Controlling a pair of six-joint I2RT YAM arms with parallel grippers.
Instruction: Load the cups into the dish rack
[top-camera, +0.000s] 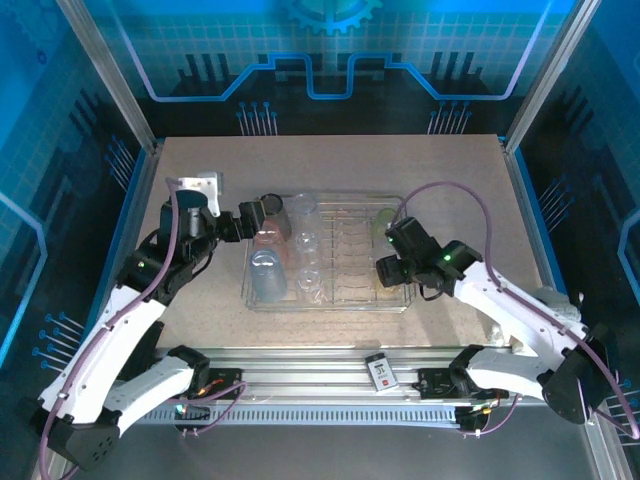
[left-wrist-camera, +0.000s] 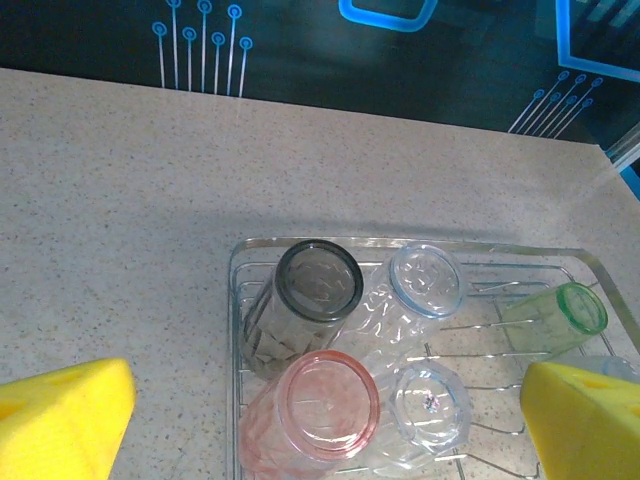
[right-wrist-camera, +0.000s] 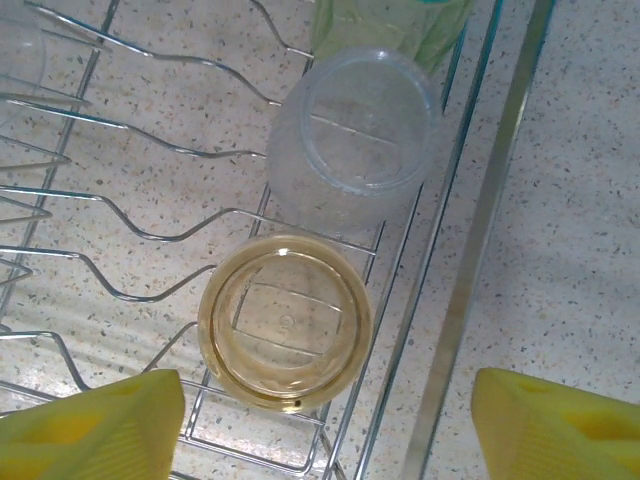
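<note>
The chrome wire dish rack (top-camera: 330, 307) sits mid-table with several cups in it. In the left wrist view a smoky grey cup (left-wrist-camera: 318, 280), a pink cup (left-wrist-camera: 325, 400), a blue-rimmed clear cup (left-wrist-camera: 427, 280) and another clear cup (left-wrist-camera: 430, 405) crowd the rack's (left-wrist-camera: 232, 300) left end, with a green cup (left-wrist-camera: 570, 310) further right. My left gripper (left-wrist-camera: 325, 435) hangs open above the pink cup. In the right wrist view an amber cup (right-wrist-camera: 285, 320) stands upside down by the rack's side rim (right-wrist-camera: 488, 200). My right gripper (right-wrist-camera: 325, 435) is open just above it, touching nothing. A frosted cup (right-wrist-camera: 360, 135) and the green cup (right-wrist-camera: 390, 25) lie beyond.
A small black-and-white card (top-camera: 381, 372) lies on the metal rail at the table's near edge. The rack's plate dividers (right-wrist-camera: 150, 235) run left of the amber cup. Bare tabletop (top-camera: 330, 160) lies behind the rack, and enclosure posts stand at the sides.
</note>
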